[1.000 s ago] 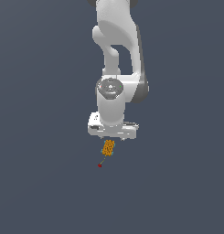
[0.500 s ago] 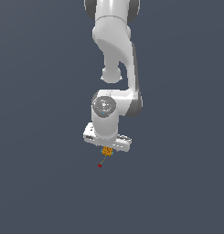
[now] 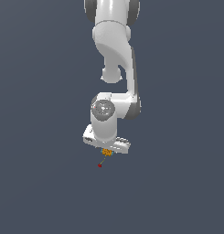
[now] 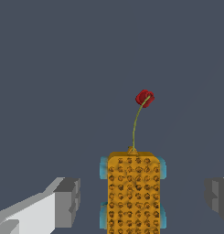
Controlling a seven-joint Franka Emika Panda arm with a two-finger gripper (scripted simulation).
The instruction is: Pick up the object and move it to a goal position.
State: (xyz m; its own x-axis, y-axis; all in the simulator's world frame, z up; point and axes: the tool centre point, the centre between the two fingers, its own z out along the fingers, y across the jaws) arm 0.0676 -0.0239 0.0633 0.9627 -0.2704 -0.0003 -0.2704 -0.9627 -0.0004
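Over object (image 4: 134,192), jaws lower than before

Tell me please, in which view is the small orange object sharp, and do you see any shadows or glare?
Wrist view: the orange object is sharp, every bump readable, fingers cut off at the frame edge. Exterior view: the object is a tiny, coarse blob under the gripper. No cast shadows or glare in either view; the background is flat grey-blue.
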